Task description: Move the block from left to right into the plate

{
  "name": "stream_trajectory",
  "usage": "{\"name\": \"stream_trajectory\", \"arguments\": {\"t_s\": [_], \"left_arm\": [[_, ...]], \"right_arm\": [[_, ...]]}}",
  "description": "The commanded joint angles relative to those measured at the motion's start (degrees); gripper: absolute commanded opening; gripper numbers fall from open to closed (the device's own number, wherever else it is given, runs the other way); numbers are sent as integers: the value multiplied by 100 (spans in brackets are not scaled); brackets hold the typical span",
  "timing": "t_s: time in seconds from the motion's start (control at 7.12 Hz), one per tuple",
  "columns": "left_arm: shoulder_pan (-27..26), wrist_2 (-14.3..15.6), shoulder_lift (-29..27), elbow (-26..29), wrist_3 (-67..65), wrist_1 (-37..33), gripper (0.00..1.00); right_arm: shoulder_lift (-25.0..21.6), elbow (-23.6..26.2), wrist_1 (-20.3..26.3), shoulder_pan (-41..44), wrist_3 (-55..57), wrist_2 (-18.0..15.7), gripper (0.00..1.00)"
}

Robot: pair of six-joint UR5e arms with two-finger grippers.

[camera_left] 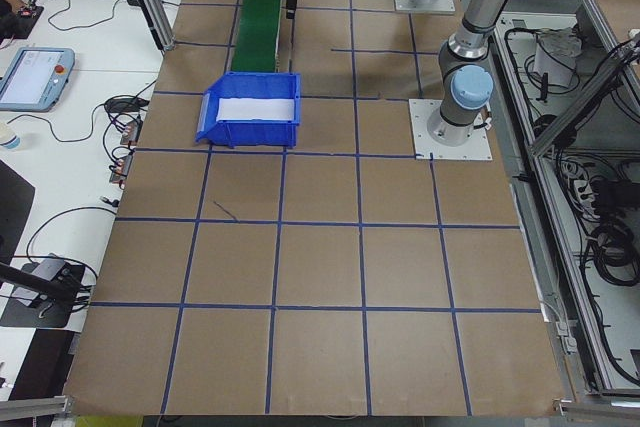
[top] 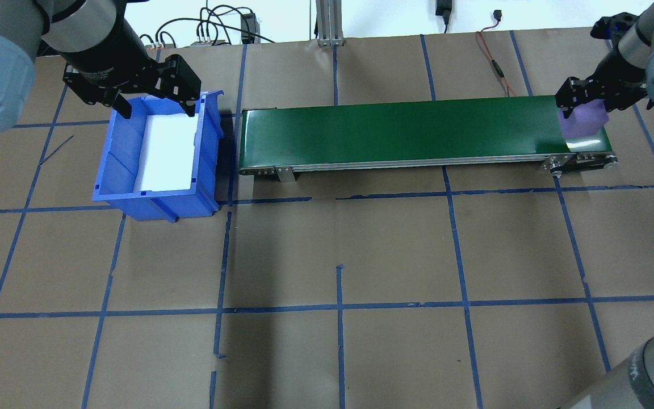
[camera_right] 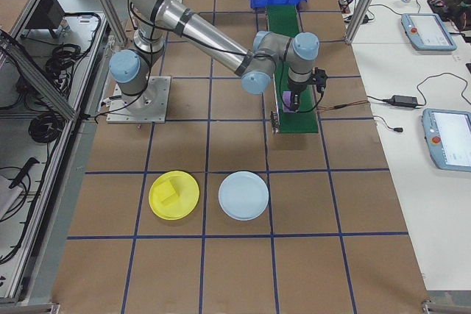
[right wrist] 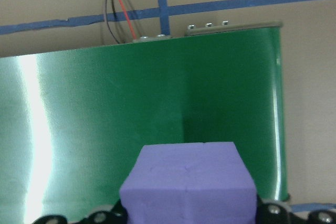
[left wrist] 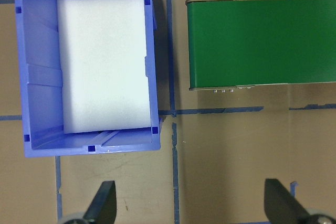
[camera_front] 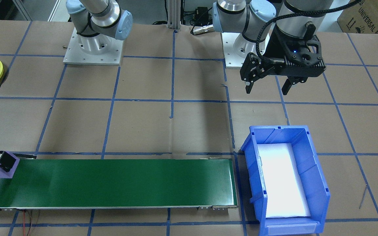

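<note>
A blue bin [top: 156, 156] with a white foam sheet [top: 167, 150] inside, and a yellow plate [camera_right: 174, 195] on the counter [top: 338, 255] holding a small yellow piece [camera_right: 168, 192]. "UNIVERSAL" printed on a cardboard box [camera_front: 367, 16] at the back. Purple foam block [top: 583, 120], square and plain, at the far end of the green belt [top: 406, 130], squeezed in the right gripper [top: 587, 99] jaws; left gripper [camera_front: 267, 86] jaws wide apart, holding nothing, over the counter near the bin.
</note>
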Motion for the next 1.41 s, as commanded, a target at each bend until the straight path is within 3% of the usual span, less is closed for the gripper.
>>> {"name": "stream_trajectory", "arguments": {"t_s": [0.0, 0.42, 0.84, 0.98, 1.12, 1.26], "left_arm": [[0, 0, -1, -1, 9, 0, 100], [0, 0, -1, -1, 9, 0, 100], [9, 9, -1, -1, 0, 0, 100], [0, 9, -1, -1, 0, 0, 100], [9, 0, -1, -1, 0, 0, 100], [0, 0, -1, 8, 0, 0, 100]], "right_arm": [[-215, 83, 66, -896, -1496, -171, 27], [-267, 460, 93, -2856, -3906, -188, 27], [-163, 952, -133, -3872, -4668, -100, 35], [-84, 953, -396, -3874, -4677, -92, 40], [48, 953, -416, -3874, -4660, -48, 52], [23, 910, -425, -3874, -4616, 457, 65]]}}
